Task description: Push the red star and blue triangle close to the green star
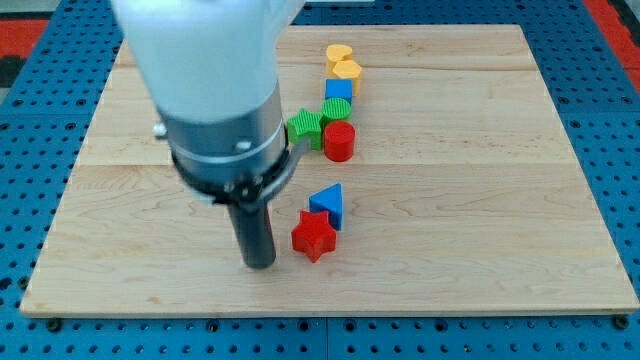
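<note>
The red star [314, 236] lies on the wooden board [480, 180] below the middle, touching the blue triangle [328, 203] just above and to its right. The green star [305, 126] lies higher up, partly hidden by the arm. My tip [260, 262] rests on the board just left of the red star, a small gap apart from it. The rod is dark and upright under the wide grey-white arm body.
A column of blocks runs up from the green star's right: a red cylinder [339, 141], a green block [336, 109], a blue cube [339, 90], a yellow block [346, 71] and a yellow heart [338, 54]. Blue pegboard surrounds the board.
</note>
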Robot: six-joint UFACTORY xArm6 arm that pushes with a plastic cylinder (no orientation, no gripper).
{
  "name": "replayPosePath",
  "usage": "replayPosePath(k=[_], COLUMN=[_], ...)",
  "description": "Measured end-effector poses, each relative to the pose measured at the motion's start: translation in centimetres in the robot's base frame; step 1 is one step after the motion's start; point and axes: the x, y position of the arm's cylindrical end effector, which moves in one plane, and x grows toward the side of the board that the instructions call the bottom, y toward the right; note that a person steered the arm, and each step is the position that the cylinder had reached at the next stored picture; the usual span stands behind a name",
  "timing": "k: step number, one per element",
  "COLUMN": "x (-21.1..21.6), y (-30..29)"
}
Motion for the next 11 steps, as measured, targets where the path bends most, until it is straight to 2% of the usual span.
replayPosePath(k=[1,2,3,5,7,8,9,11], x=[0.0,3.2,2.7,-9.2,-5.0,-6.2,-10.0,-11.4], y=[3.5,3.7,10.0,4.4,1.8,-1.1,-1.6,-3.7])
